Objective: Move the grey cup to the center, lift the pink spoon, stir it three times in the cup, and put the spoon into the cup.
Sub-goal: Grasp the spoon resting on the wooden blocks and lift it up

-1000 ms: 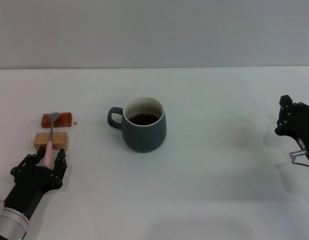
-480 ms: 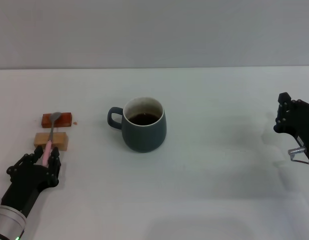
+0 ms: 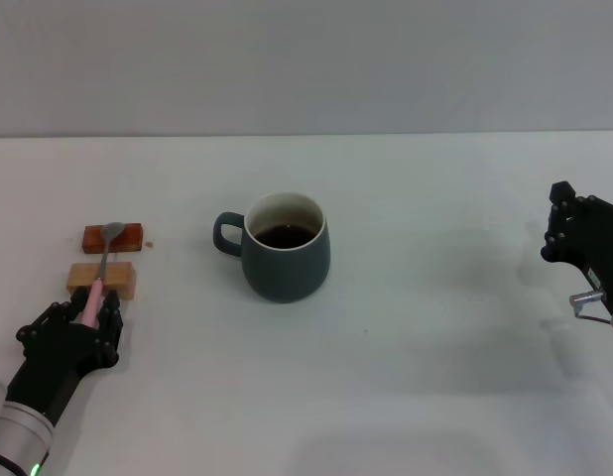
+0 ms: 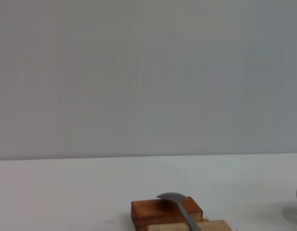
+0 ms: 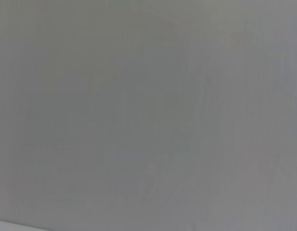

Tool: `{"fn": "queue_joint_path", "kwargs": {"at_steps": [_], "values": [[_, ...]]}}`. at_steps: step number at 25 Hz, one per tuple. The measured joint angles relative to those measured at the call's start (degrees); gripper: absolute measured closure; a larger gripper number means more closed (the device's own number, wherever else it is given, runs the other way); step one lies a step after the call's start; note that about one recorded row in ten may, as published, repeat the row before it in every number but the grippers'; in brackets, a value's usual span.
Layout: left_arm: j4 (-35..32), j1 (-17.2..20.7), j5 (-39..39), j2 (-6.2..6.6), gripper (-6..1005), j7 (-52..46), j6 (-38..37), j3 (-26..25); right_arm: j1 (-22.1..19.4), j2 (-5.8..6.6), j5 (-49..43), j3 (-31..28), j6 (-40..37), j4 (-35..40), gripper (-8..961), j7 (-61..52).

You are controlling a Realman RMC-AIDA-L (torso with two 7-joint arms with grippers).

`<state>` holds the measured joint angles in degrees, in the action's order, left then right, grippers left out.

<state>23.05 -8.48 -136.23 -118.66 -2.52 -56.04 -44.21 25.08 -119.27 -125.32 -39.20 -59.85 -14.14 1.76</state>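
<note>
The grey cup (image 3: 287,260) stands at the middle of the table, its handle turned to the left and dark liquid inside. The pink spoon (image 3: 104,253) lies at the far left across two small blocks, its metal bowl (image 4: 175,197) resting on the farther one. My left gripper (image 3: 95,305) is low at the near end of the spoon, shut on the pink handle. My right gripper (image 3: 564,224) hangs at the far right edge of the table, well away from the cup.
A reddish-brown block (image 3: 128,238) and a light wooden block (image 3: 80,279) lie side by side under the spoon, left of the cup. A white table (image 3: 435,347) carries everything, with a grey wall behind it.
My left gripper's fingers have closed in from either side of the pink handle and now pinch it. The right gripper has drifted slightly. The cup has not moved.
</note>
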Motion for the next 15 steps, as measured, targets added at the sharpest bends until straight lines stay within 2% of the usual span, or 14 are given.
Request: {"fn": "queue_joint_path", "kwargs": {"at_steps": [15], "values": [[0.38,0.49,0.0,0.01,666,0.19,-0.33,0.13,-0.61,-0.09,0.0,0.17,-0.14,-0.51,954,0.0]]}}
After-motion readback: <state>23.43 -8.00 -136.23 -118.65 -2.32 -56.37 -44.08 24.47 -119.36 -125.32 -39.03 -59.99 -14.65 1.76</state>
